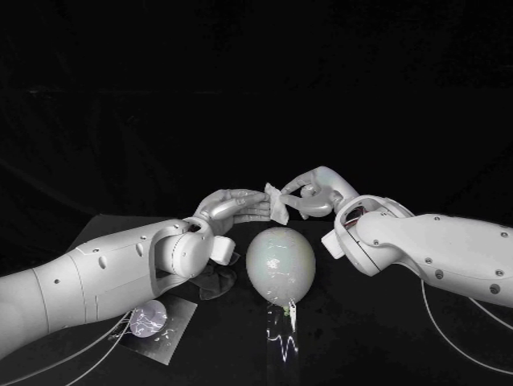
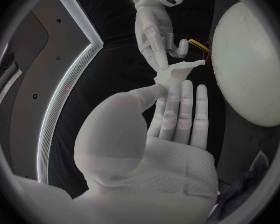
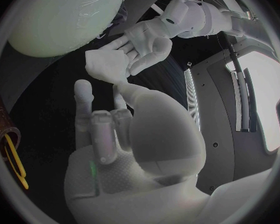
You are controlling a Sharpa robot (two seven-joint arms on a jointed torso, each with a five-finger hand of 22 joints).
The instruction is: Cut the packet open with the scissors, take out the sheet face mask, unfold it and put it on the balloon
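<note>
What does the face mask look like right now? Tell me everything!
The face mask is a small white sheet, soft-looking and folded up, not spread out. It is held in the air just past the balloon's far end, pinched in the fingers of the right hand, with the left hand open beside it. It looks clear of the balloon.

A small, folded white sheet mask (image 1: pixel 277 206) sat just above the centre of the frame, pinched in the fingers of the right hand, with the left hand (image 1: pixel 235 207) open beside it. Directly below it a pale, pearly oval balloon (image 1: pixel 280 264) lay lengthwise, its knot toward the bottom edge. The silvery packet (image 1: pixel 154 323) lay flat at lower left.
</note>
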